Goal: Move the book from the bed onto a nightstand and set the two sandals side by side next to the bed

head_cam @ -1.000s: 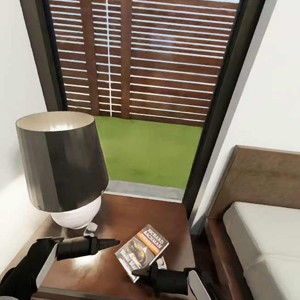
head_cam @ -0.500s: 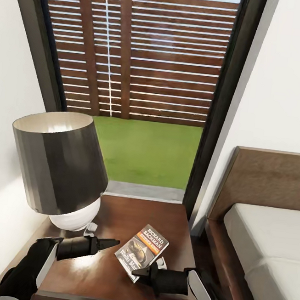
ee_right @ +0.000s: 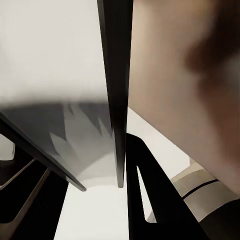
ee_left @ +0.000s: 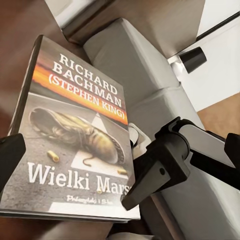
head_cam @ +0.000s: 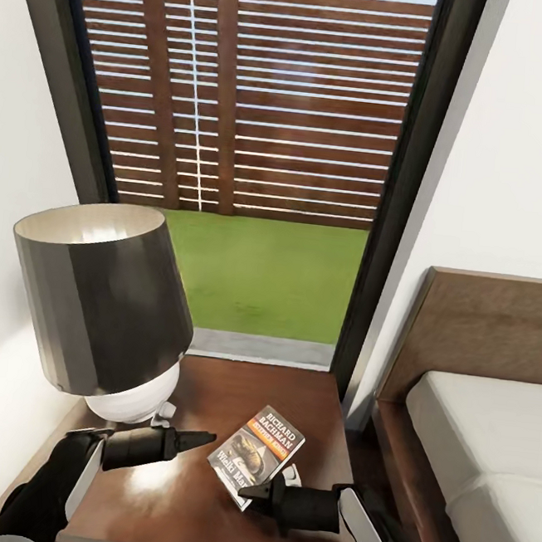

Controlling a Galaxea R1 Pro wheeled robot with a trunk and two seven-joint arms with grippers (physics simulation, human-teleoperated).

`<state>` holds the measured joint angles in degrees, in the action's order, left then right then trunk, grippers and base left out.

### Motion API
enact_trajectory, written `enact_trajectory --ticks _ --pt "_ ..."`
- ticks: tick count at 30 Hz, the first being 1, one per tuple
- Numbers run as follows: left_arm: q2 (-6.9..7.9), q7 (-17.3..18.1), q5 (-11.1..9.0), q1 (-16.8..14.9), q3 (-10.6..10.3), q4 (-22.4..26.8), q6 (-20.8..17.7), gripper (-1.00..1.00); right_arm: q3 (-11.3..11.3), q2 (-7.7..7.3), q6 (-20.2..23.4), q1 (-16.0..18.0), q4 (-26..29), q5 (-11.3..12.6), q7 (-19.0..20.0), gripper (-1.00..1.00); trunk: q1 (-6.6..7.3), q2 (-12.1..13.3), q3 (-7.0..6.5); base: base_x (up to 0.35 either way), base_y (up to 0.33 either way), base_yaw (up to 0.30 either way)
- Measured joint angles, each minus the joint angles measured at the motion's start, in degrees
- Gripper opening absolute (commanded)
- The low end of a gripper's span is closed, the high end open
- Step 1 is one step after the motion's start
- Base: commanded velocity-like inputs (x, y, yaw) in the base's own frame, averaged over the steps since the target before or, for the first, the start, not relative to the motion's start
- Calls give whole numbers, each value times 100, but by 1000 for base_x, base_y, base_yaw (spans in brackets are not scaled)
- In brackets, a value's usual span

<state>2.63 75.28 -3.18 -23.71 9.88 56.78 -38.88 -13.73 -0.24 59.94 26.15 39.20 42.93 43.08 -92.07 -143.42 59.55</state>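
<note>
Nothing on the nightstand has shifted since the earlier frames; only the whole robot has moved a touch, carrying the book along, so the lamp sits slightly lower and further left in the frame, while book and both arms keep their places. And the book is held up above the dark wooden top at lower centre, cover up, white "Richard Bachman" lettering readable, turned at an angle to the edges. Right gripper holds the book at its near corner, lower centre-right, fingertips drawn to a single point, so the jaws are closed on the book with its corner between them. Left gripper points in from the lower left toward the book's left edge, fingers wide open and just short of the cover. From the left wrist camera, the book fills the left half, with the right gripper at its corner. Bed sits at the right edge, pale mattress against a brown headboard. Tall dark-framed window spans the upper centre, with slatted fence and grass beyond
</note>
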Motion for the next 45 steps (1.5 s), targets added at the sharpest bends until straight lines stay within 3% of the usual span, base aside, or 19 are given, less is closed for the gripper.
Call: enact_trajectory --ticks 24,28,36,40,45 --pt "0 0 -2 0 -5 0 0 100 0 0 0 0 0 0 0 -100 -5 -3 44 0 0 0" --pt "0 0 1 0 -5 0 0 100 0 0 -5 0 -1 -13 -1 -100 -16 -8 132 0 0 0" --pt "0 0 -2 0 -5 0 0 100 0 0 0 0 0 1 0 -100 -15 -8 133 0 0 0" --pt "0 0 -2 0 -5 0 0 100 4 0 2 2 4 50 21 -100 -26 -13 221 0 0 0" --pt "0 -1 -2 0 -5 0 0 100 4 0 1 2 3 43 26 -100 -25 -14 221 0 0 0"
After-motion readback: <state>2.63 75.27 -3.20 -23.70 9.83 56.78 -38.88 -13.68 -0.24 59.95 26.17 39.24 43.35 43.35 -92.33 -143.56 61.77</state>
